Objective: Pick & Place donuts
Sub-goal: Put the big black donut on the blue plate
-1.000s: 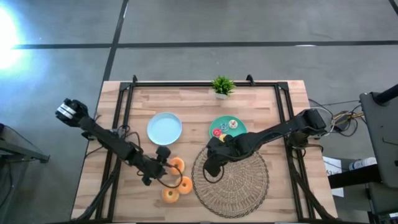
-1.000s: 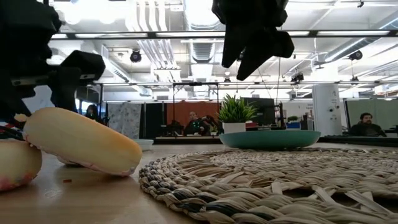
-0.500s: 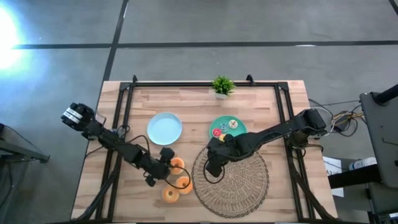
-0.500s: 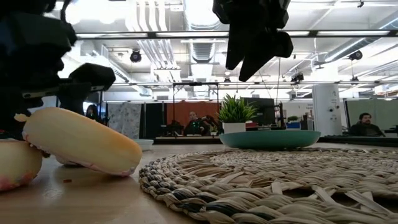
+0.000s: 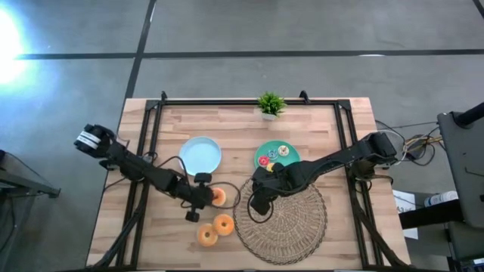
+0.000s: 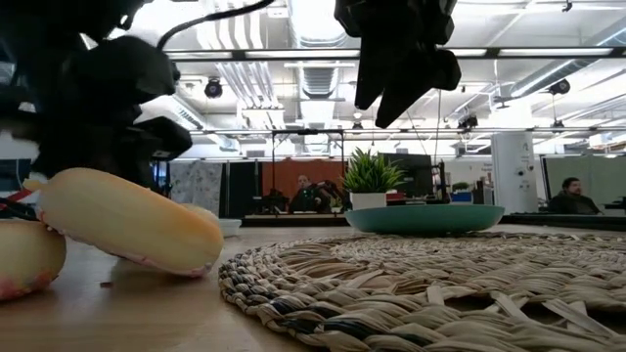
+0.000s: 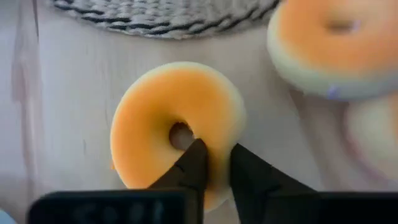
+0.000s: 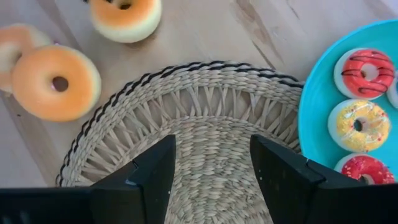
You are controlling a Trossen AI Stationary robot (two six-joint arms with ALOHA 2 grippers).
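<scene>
Wooden bench (image 5: 318,125): beside the woven mat (image 5: 281,217), the left end effector (image 7: 211,163) pinches an orange donut (image 7: 177,127); the right end effector (image 8: 211,163) hangs open above the mat. Concrete floor (image 5: 302,30) surrounds.

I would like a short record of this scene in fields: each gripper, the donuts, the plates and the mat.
left gripper: closed on the rim of an orange donut on the table, one finger in its hole
right gripper: open, empty, above the woven mat
loose donuts: two more orange ones on the wood beside the mat
green plate: holds small iced donuts
blue plate: nothing on it
plant: at the far edge of the table
</scene>
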